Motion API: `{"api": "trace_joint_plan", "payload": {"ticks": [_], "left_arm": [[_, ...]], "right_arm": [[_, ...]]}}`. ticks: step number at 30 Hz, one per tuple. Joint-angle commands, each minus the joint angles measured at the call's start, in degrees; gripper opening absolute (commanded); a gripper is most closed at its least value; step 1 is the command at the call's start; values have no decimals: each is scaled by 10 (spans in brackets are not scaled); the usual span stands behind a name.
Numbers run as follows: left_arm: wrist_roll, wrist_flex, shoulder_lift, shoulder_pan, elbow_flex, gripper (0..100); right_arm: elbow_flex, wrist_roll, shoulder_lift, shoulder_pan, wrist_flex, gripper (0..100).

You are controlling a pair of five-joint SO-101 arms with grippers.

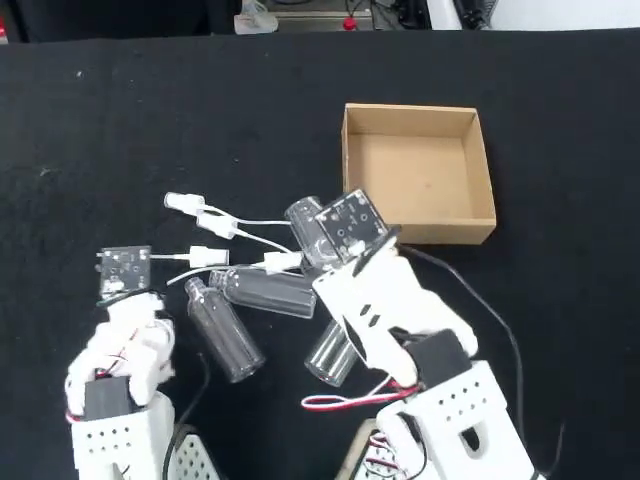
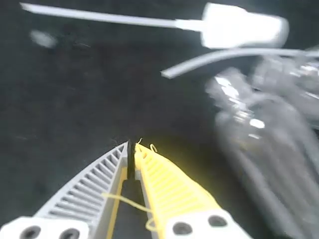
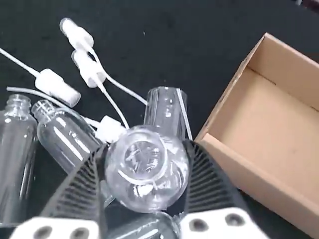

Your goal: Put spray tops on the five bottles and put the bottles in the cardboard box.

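Note:
My right gripper (image 3: 144, 149) is shut on a clear bottle (image 3: 146, 169), seen neck-first, with no top on it. Just beyond it is another open bottle (image 3: 164, 112), and two more lie side by side (image 3: 65, 137) (image 3: 15, 149). Several white spray tops with long tubes (image 3: 77, 35) (image 3: 57, 85) lie past them. The cardboard box (image 3: 279, 124) is close beside the held bottle. My left gripper (image 2: 130, 145) is shut with nothing in it, low over the black cloth, short of a spray top (image 2: 244, 26) and a bottle (image 2: 264, 149).
In the high view the box (image 1: 480, 215) sits right of centre and holds nothing. Bottles (image 1: 225, 325) (image 1: 265, 290) and spray tops (image 1: 185, 203) (image 1: 210, 255) crowd the middle. One bottle (image 1: 335, 352) lies under the right arm. Bare cloth extends far left and far right.

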Motion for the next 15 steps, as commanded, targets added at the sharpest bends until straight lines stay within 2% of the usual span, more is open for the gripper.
{"api": "trace_joint_plan", "payload": {"ticks": [1,3,6,10,12,15], "left_arm": [[-167,-47,-1,-116,-58,30],[-228,-52,-1,-148,-73,30],[-261,-52,-1,-157,-107,30],[-261,-40,0,-157,-204,55],[-258,-30,1,-155,-258,127],[-212,-36,9,-153,-312,223]], "right_arm": [[7,-4,-24,9,-17,11],[10,-4,-25,9,-21,11],[10,-4,-25,9,-21,11],[10,-2,-25,9,-21,11],[10,-2,-25,9,-20,11],[10,-1,-25,9,-20,11]]}}
